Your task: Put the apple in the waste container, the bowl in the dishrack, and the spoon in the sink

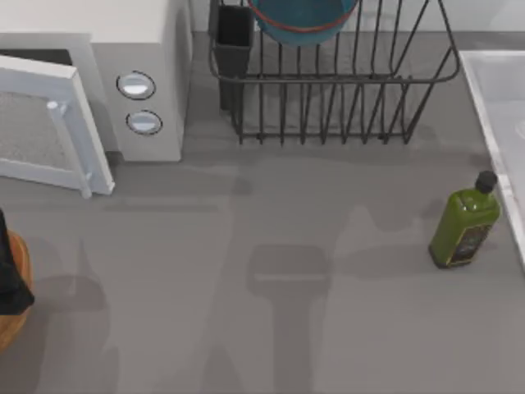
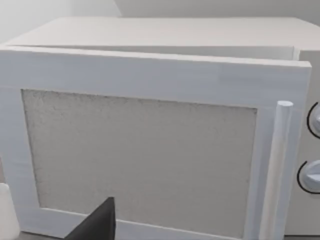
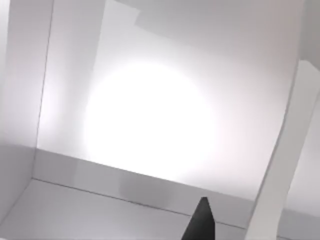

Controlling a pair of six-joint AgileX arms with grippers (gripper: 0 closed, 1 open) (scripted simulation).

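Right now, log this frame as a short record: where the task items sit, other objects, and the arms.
bowl: in the dishrack, top view's far centre
waste container: left table edge, partly under a dark arm part
sink: right edge
microwave: far left, door open
green bottle: upright beside the sink
left pincer fingertip: faces the microwave door

No text, number or brand could be read anywhere. The green bottle (image 1: 464,223), which stood near the right side of the table, carried a dark label on its side, but the marks on it were too small to make out. The two round knobs (image 1: 136,84) on the front of the white microwave (image 1: 152,49) showed no figures or signs around them. The microwave door (image 2: 145,150) in the left wrist view was plain, with no writing.
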